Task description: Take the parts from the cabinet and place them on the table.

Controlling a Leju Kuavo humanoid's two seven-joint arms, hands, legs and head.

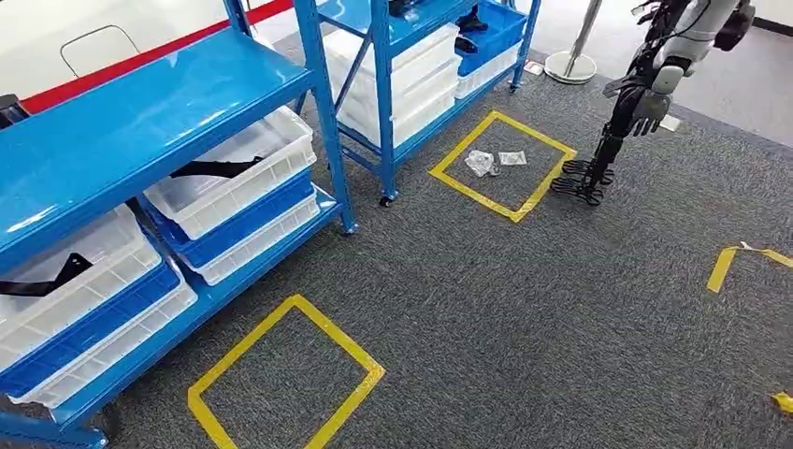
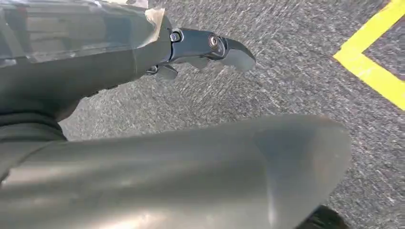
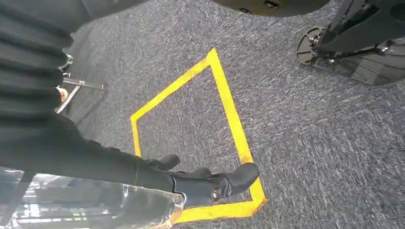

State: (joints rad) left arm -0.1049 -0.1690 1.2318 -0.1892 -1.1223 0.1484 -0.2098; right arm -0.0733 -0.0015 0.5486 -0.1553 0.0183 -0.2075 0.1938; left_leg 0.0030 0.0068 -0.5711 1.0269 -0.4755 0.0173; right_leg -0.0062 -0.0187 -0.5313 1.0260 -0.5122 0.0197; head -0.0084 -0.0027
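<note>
1. Lying in an open white bin [image 1: 271, 140] on the lower level of the blue cabinet [image 1: 140, 112], at the left of the scene, a long black part [image 1: 217, 169] is seen in the head view.
2. A second black part [image 1: 37, 281] is seen in a nearer white bin [image 1: 103, 253] on the same level, at the near left.
3. Each white bin is stacked on a blue bin [image 1: 252, 220], with a further white bin beneath.
4. The left hand [image 2: 191, 47] is seen in its wrist view above the grey carpet [image 1: 524, 309], with the fingers stretched out and apart from the thumb; nothing is held in it.
5. The right hand [image 3: 191, 183] is likewise shown with fingers extended and nothing between them, above a corner of a yellow tape outline.
6. A yellow tape square [image 1: 337, 334] is marked on the carpet just beside the near end of the cabinet.
7. A second blue rack [image 1: 382, 94], loaded with more white and blue bins, is placed farther back.
8. A far tape square [image 1: 533, 133] is marked to the right of that rack, and small clear bags [image 1: 482, 163] are laid inside it.
9. Another robot [image 1: 645, 94] is seen at the far right, just beside the far square.
</note>
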